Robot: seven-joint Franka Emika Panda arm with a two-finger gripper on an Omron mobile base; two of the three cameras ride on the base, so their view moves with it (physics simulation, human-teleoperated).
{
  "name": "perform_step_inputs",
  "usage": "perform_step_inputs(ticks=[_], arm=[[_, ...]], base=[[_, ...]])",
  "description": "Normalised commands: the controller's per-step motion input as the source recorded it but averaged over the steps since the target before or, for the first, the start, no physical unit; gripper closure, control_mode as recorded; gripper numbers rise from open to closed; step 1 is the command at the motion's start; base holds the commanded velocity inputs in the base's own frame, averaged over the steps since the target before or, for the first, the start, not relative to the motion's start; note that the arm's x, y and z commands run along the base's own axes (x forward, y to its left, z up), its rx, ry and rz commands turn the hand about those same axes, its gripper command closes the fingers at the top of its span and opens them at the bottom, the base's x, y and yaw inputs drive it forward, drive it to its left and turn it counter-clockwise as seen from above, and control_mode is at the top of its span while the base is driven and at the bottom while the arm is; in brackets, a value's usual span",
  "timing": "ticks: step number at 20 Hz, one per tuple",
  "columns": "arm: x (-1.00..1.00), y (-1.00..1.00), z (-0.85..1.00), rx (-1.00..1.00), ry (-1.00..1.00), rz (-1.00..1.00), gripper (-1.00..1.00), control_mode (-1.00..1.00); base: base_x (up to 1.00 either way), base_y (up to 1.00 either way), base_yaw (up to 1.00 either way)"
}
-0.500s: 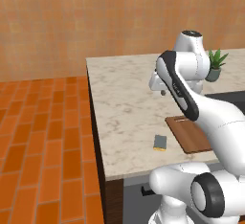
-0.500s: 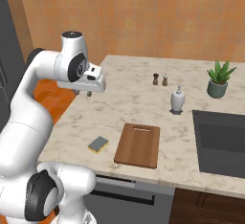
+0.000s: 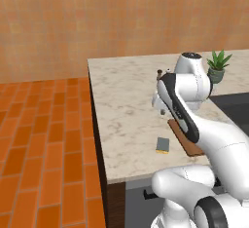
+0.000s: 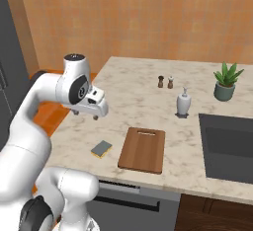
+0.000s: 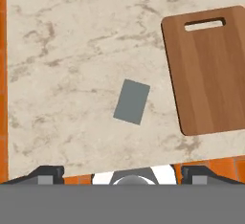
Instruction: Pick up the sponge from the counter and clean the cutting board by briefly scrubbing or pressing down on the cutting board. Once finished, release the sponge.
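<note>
Hovering above the counter (image 4: 138, 101), the gripper (image 4: 85, 114) hangs well clear of everything, its fingers pointing down; nothing is between them, and they are spread wide apart.

From the right base view the whole layout reads plainly: the sponge (image 4: 101, 149) lies flat near the counter's front edge, just beside the board (image 4: 143, 149) but not touching it, with the gripper up and to the far side of it. That view also takes in a pair of shakers (image 4: 165, 82), a soap bottle (image 4: 183, 102), a plant (image 4: 226, 82) and the sink (image 4: 231, 148), all farther back or to the right.

From the left base view the arm (image 3: 182, 105) covers most of the board (image 3: 181, 135), leaving a strip of its near edge, while the sponge (image 3: 163, 144) sits open beside it.

Looking straight down, the hand view gives the sponge (image 5: 132, 101) as a plain grey-blue rectangle, slightly skewed to the board (image 5: 210, 70), whose handle slot shows at the far end. The yellow underlayer appears as a thin edge from the right base view.
</note>
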Motion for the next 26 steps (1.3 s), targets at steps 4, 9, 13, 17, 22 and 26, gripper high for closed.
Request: perform_step_inputs(ticks=[4, 9, 13, 17, 22, 26], arm=[[-0.21, -0.02, -0.75, 0.03, 0.0, -0.2, -1.0, -1.0], [0.07, -0.16, -0.38, 0.01, 0.0, 0.0, -1.0, -1.0], [0.08, -0.06, -0.39, 0.0, 0.0, 0.0, -1.0, -1.0], [0.08, 0.0, -0.4, 0.0, 0.0, 0.0, -1.0, -1.0], [0.08, 0.0, -0.4, 0.0, 0.0, 0.0, -1.0, -1.0], [0.2, 0.0, -0.24, 0.0, 0.0, 0.0, -1.0, -1.0]], base=[[0.0, 0.0, 0.0], [0.0, 0.0, 0.0], [0.0, 0.0, 0.0], [0.0, 0.0, 0.0], [0.0, 0.0, 0.0], [0.0, 0.0, 0.0]])
